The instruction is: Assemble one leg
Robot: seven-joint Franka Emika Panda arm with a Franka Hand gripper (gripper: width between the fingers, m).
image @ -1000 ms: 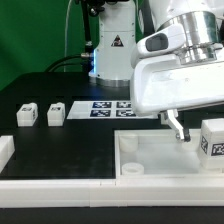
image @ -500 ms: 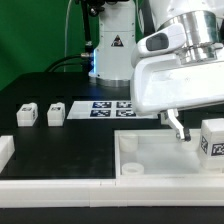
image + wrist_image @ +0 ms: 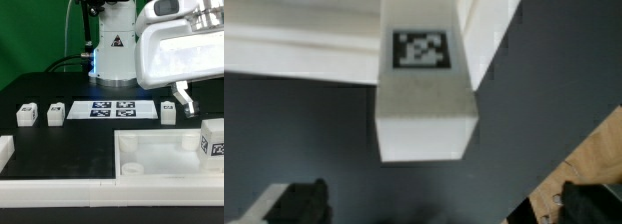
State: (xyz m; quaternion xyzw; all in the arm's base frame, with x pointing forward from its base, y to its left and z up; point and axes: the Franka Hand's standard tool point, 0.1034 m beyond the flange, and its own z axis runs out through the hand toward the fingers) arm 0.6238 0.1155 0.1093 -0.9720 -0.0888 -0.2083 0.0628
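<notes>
My gripper [image 3: 188,103] hangs open and empty above the black table near the far right part of the large white tray piece [image 3: 150,158]. A white leg [image 3: 169,110] stands just behind the tray's far edge, beside my fingertip. In the wrist view a leg [image 3: 423,105] with its square marker lies ahead of my gripper [image 3: 441,205], whose dark fingers [image 3: 295,205] stand wide apart with nothing between them. Two more legs [image 3: 27,115] [image 3: 56,113] sit at the exterior view's left. A fourth leg [image 3: 212,140] with a visible marker stands at the right edge of the tray.
The marker board [image 3: 112,108] lies flat behind the tray, in front of the robot base [image 3: 112,50]. A white rail [image 3: 60,188] runs along the front edge, with a white block [image 3: 5,150] at the exterior view's left.
My gripper has risen and moved slightly to the right. The leg behind the tray's far edge, hidden before by the gripper body, now shows.
</notes>
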